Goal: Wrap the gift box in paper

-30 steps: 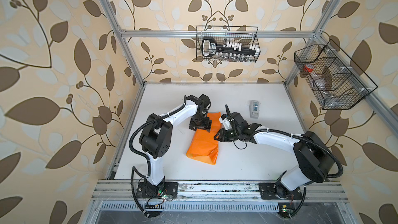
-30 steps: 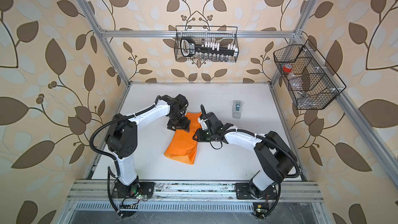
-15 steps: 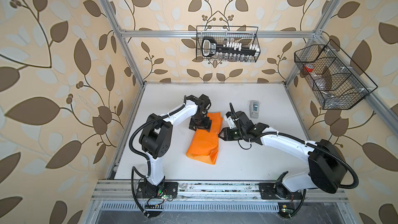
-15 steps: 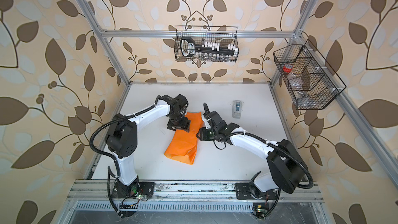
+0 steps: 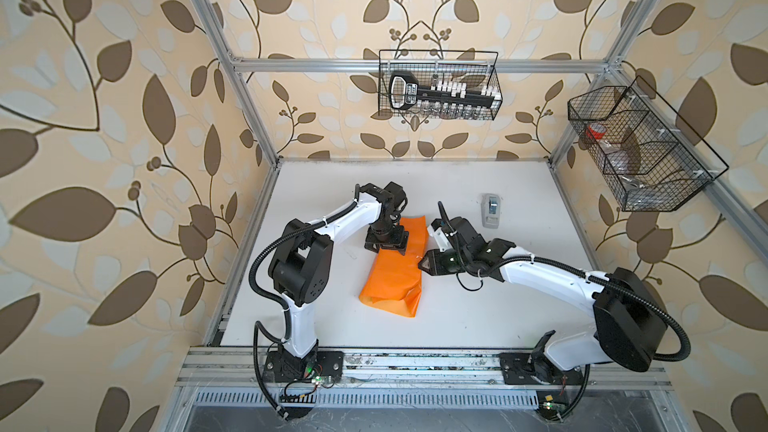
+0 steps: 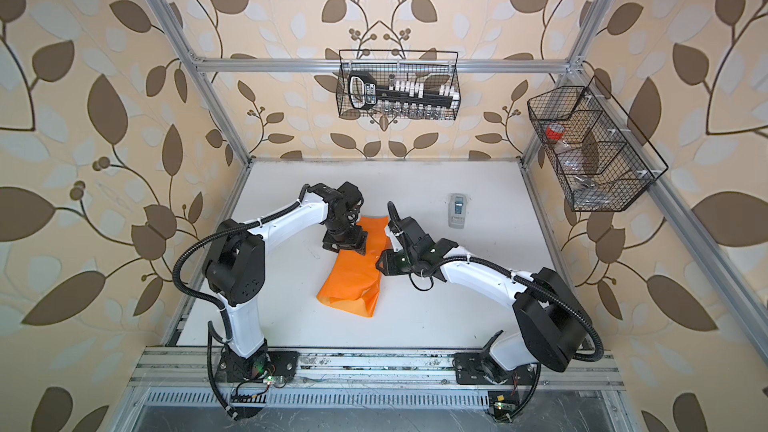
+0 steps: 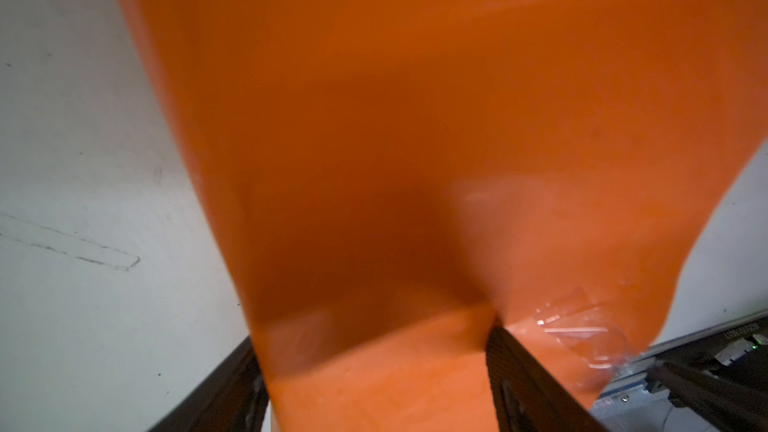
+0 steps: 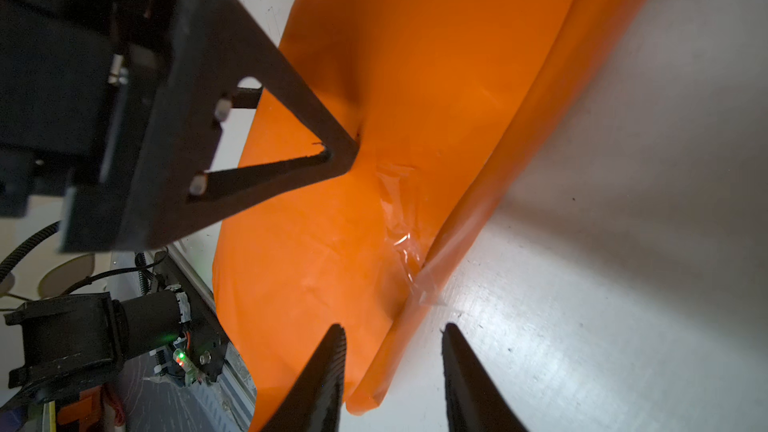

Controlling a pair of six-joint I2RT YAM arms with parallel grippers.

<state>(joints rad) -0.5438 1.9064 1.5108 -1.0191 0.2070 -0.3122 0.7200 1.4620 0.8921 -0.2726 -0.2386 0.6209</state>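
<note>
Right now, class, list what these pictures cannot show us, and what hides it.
- Black cardboard gift box: unseen in every view, covered by bright orange wrapping paper.
- Back-wall black wire basket contents: too small in both top views.
- Clear tape outline: transparent, blurred in the left wrist view.

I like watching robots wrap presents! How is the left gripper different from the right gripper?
The left gripper points straight down; the right gripper points in sideways. The left gripper's jaws clamp the paper; the right gripper's jaws are open and empty, beside the paper's edge. Both are black and pointed.
</note>
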